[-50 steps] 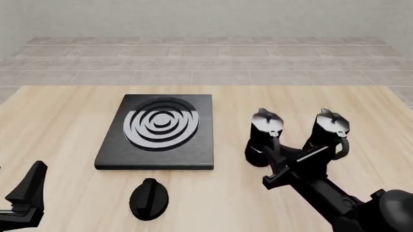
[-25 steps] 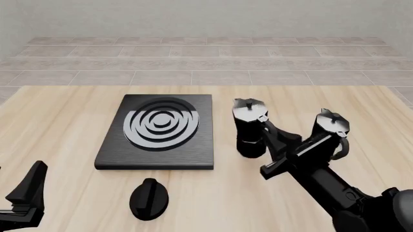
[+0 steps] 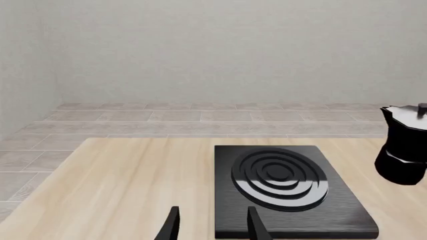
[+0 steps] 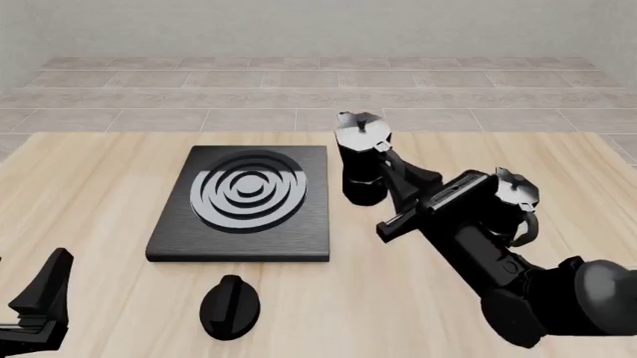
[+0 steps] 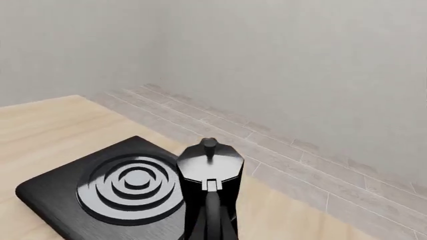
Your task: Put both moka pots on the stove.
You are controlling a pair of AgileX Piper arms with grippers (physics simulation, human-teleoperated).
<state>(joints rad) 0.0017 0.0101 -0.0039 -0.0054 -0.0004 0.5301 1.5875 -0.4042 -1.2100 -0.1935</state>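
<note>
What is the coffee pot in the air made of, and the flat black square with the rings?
The glossy black faceted moka pot held by the right gripper looks like polished metal or enamel: its silvery lid shines. The flat square black stove looks like matte, faintly brushed metal, with glossy silver-and-black burner rings reflecting light. In a simulator render this stays a guess.

My front camera looks down and forward over the desk (image 4: 100,179) from behind my arms. The left wrist camera sits low, facing the stove (image 3: 287,190); the right wrist one hovers off to its right. All three share it.
</note>
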